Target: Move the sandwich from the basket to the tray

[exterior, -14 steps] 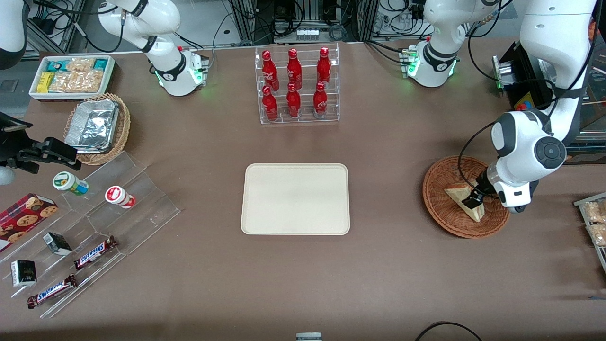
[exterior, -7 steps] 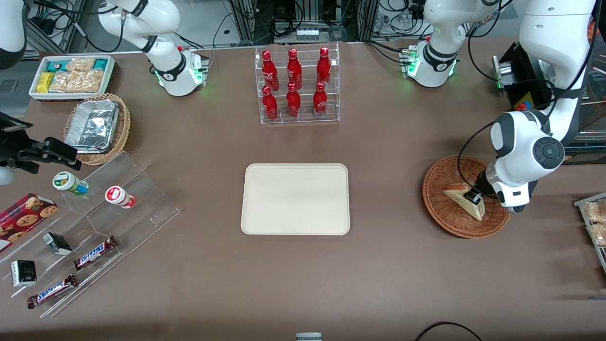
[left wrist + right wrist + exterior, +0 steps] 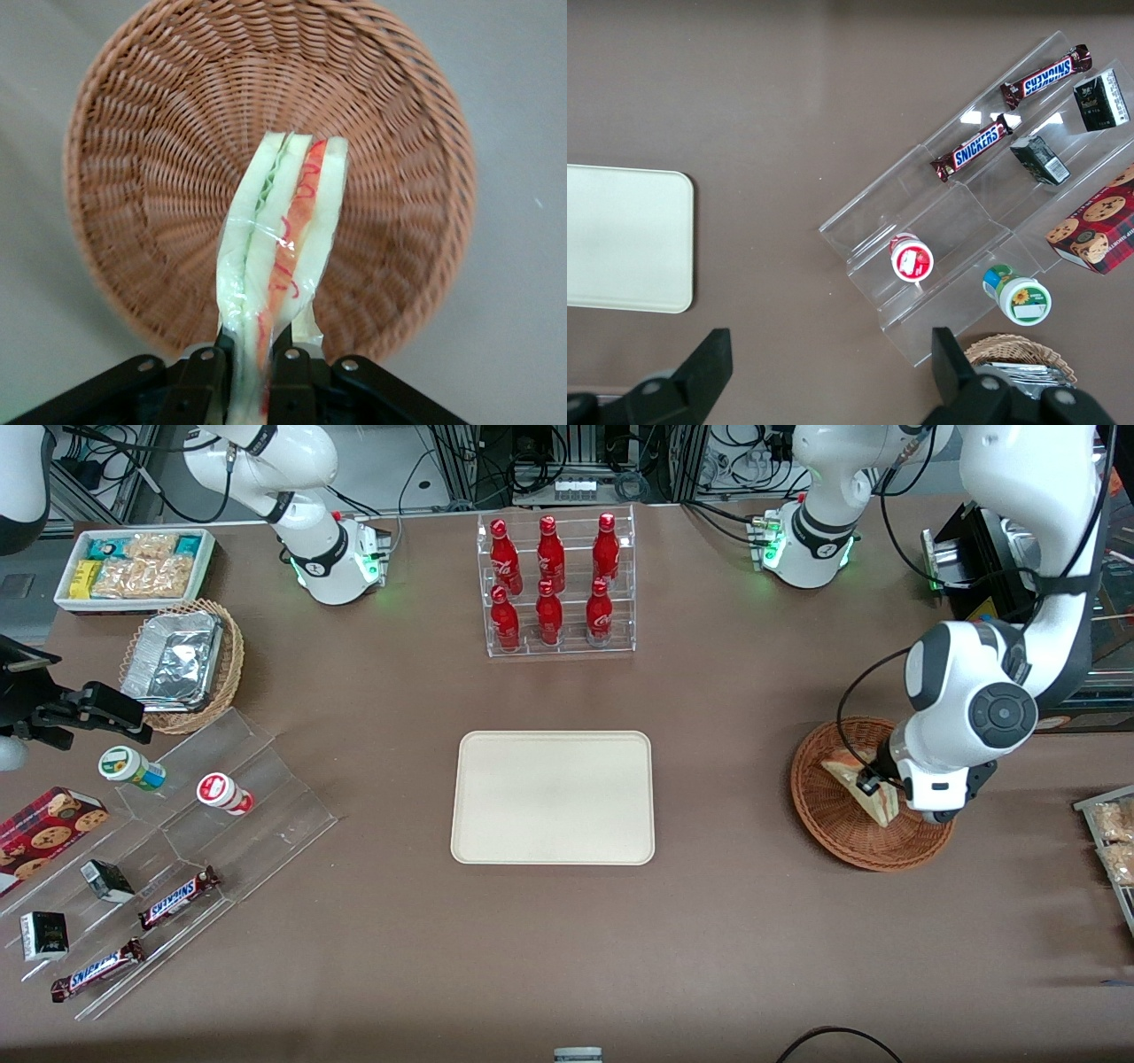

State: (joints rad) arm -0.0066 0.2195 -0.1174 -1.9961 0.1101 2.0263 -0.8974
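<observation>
Brown worktop, cabling along its far edge. Toward the working arm's end, the wicker basket is partly covered by the arm. The gripper is clamped on the wrapped sandwich, held above the basket; fingertips mostly hidden. The cream tray sits mid-table.

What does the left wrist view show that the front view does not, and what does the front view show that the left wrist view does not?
Only the left wrist view shows the sandwich's red and green filling at its cut edge, with the gripper shut on it, above the basket's weave.

Of these two views, only the front view shows the tray, with nothing on it, toward the parked arm's end from the basket, and the rack of red bottles, farther from the camera.

Both show the sandwich, the basket and the gripper.
</observation>
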